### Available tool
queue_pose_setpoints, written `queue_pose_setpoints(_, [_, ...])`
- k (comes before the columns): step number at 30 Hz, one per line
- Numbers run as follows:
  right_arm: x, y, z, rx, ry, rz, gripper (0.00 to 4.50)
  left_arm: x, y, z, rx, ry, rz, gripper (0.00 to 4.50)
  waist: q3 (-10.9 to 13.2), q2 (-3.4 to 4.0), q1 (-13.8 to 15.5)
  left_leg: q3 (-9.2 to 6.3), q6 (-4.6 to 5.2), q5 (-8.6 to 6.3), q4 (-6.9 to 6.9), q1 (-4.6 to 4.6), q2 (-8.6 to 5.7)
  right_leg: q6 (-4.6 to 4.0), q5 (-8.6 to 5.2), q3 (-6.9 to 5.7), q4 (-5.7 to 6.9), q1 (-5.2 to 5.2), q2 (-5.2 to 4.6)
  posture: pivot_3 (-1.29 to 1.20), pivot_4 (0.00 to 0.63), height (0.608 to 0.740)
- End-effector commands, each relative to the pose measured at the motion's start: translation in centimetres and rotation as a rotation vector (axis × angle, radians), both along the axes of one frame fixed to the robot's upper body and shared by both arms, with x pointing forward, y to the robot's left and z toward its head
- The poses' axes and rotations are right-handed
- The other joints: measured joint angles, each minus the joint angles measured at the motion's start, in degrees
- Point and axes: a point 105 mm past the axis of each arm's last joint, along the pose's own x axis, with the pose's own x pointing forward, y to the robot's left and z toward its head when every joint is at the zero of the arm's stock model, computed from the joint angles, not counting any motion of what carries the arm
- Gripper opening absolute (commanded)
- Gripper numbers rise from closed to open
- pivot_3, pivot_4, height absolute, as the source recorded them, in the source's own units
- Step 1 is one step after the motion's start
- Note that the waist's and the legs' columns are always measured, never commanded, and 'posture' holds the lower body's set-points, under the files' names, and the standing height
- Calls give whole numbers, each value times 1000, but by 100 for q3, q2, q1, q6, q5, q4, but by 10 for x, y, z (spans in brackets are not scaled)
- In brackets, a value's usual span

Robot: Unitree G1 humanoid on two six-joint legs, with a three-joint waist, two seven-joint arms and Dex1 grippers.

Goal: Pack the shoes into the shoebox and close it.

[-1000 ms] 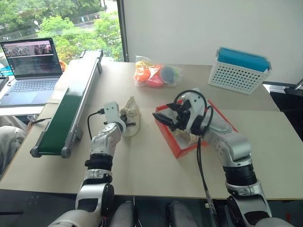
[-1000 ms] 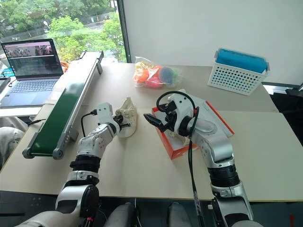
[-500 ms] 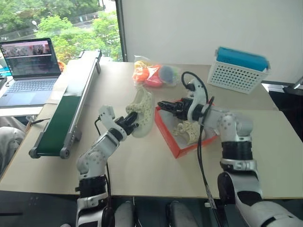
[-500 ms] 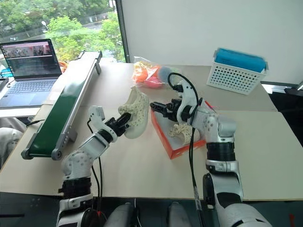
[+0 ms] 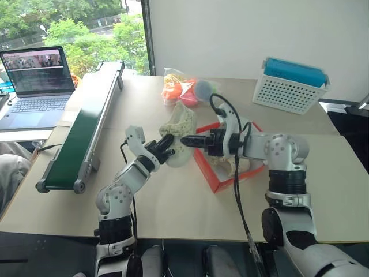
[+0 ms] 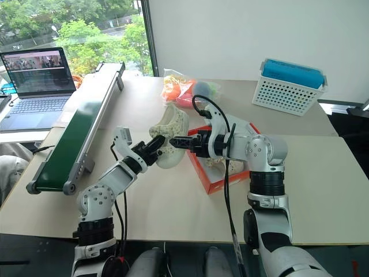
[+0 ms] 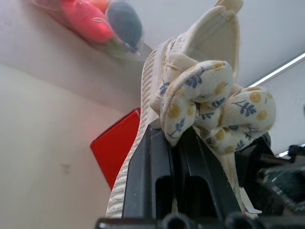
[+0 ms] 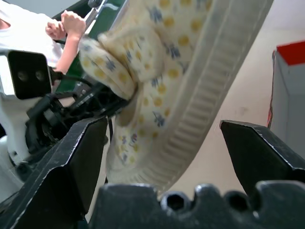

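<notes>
My left gripper is shut on the bow of a cream-white shoe and holds it in the air, left of the shoebox. In the left wrist view its fingers pinch the flowered bow of the shoe. My right gripper is open and points left at that shoe; its fingers stand wide on either side of the sole with gaps. The red shoebox lies open on the table under my right arm, with the other shoe inside.
A green conveyor belt runs along the left, with a laptop beyond it. A bag of colourful toys lies behind the shoe. A white perforated basket stands at the back right. A person's hand shows in the right wrist view.
My left gripper has lifted the shoe off the table and carried it right, toward the box. My right gripper has turned to point left at the shoe.
</notes>
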Motion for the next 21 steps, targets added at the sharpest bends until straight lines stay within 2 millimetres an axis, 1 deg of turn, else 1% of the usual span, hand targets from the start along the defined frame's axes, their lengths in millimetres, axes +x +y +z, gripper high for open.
queue_pose_setpoints(1, [-1,3,11,44,-28,1,4500,-4,-10,26,-37,-94,-32,71,0,0,-4,0,0,0,0,0,1,0,0,0,0,0,1,0,150,740])
queue_pose_setpoints(4, [5,0,11,94,-1,-47,4500,-5,-13,28,-41,-97,-36,71,0,0,-3,0,0,0,0,0,1,0,0,0,-1,-1,2,0,150,740])
queue_pose_setpoints(7, [9,-4,15,126,11,-80,4500,-5,-11,26,-36,-94,-29,71,0,0,-3,0,0,0,0,0,0,0,0,0,-1,0,1,0,150,740])
queue_pose_setpoints(8, [10,-6,15,126,11,-86,3983,-5,-10,25,-34,-92,-26,0,0,0,-3,0,0,0,0,0,0,0,0,0,-1,0,1,0,150,740])
queue_pose_setpoints(9, [10,-7,16,126,7,-87,3784,-4,-8,25,-32,-91,-19,0,0,0,-3,0,0,0,0,0,0,0,0,0,-2,0,1,0,150,740])
queue_pose_setpoints(10, [10,-7,17,126,4,-89,3428,-3,-7,24,-29,-90,-13,0,0,0,-3,0,0,0,0,0,0,0,0,0,-2,0,2,0,150,740])
queue_pose_setpoints(11, [10,-8,17,126,3,-91,3180,-2,-5,24,-26,-89,-5,0,0,0,-3,0,0,0,-1,0,0,0,0,0,-2,0,2,0,150,740])
queue_pose_setpoints(12, [10,-9,17,125,3,-92,2737,-1,-4,24,-24,-89,1,0,0,0,-3,0,0,0,-1,0,1,0,0,0,-2,0,3,0,150,740])
queue_pose_setpoints(16, [10,-9,18,120,-2,-93,1325,2,-1,27,-25,-99,18,0,0,0,-3,1,0,0,-1,0,1,0,0,0,-3,0,3,0,150,740])
queue_pose_setpoints(18, [10,-8,19,122,-4,-94,889,3,-2,28,-24,-102,18,0,0,0,-3,1,0,0,-1,0,1,0,0,0,-4,0,3,0,150,740])
queue_pose_setpoints(21, [10,-8,23,142,-9,-94,889,3,-3,28,-23,-103,15,0,0,0,-3,1,0,0,-1,0,0,0,0,1,-5,1,3,0,150,740])
